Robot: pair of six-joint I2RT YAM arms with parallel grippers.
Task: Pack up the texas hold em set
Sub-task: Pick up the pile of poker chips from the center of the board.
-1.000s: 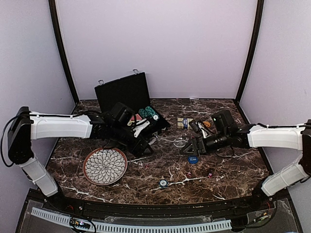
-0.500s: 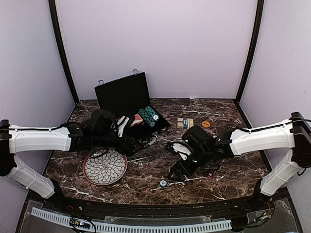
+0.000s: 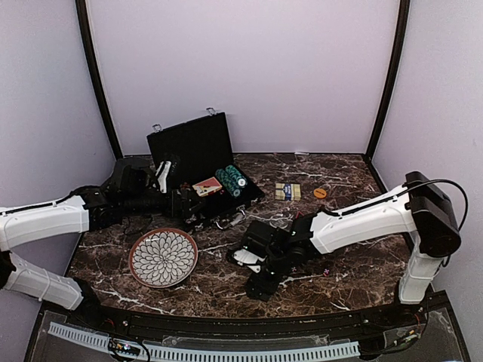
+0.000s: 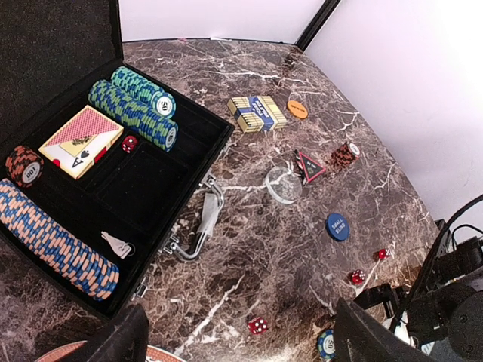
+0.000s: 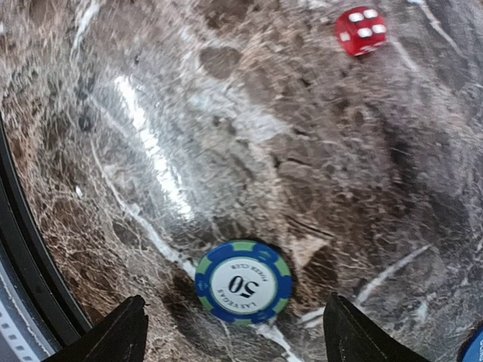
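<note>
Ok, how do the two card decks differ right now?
The red deck is packed in the case; the blue-and-yellow deck lies out on the table, near the orange button. The red deck shows an ace mark; the blue-and-yellow deck shows stripes. Both lie flat.

Left arm (image 3: 45, 219) and right arm (image 3: 362, 219) reach inward, jaws wide apart.

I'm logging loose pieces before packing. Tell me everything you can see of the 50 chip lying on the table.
The 50 chip is a disc: blue rim with green stripes, white centre printed 50, plastic-looking. It lies flat, face up, on the brown marble table, touching nothing. The right gripper is open above it, one finger to each side, clear of it.
</note>
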